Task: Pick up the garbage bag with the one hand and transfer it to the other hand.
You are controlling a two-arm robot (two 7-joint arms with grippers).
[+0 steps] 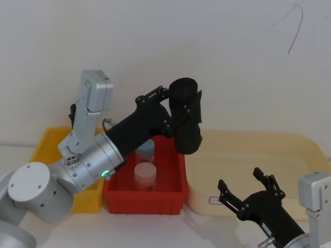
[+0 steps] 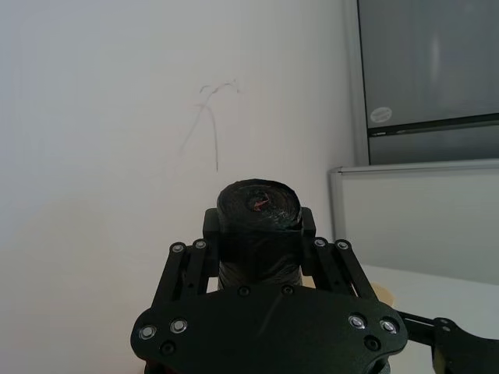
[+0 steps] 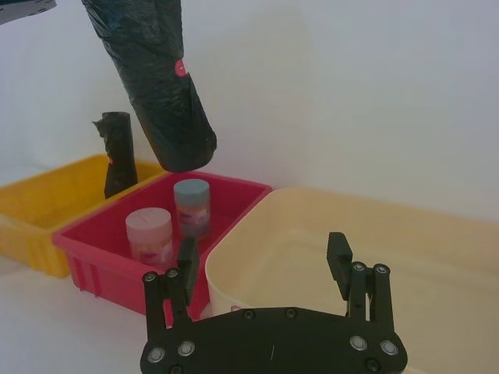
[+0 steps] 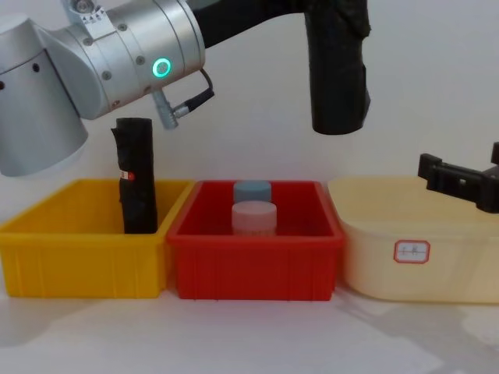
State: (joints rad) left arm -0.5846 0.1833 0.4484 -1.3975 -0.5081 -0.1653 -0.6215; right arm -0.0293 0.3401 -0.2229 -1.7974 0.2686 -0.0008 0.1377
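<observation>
the left gripper (image 1: 180,101), on the green-ringed arm, is clenched around the upper part of the garbage bag (image 1: 186,124), one finger on each side of the roll. the thick black roll hangs in the air, well above the red bin (image 1: 176,199) and over its back right part, almost upright with its lower end free. in the red bin stand a pink-lidded jar (image 1: 145,174) and, behind it, a blue-lidded jar (image 1: 145,150). left of the red bin sits a yellow bin (image 4: 78,265) with a slimmer black roll (image 4: 136,187) standing in it. right of the red bin is a cream tub (image 4: 374,226). the right gripper (image 1: 239,178) is low, right of the red bin near the tub's front, its jaws spread and holding nothing.
</observation>
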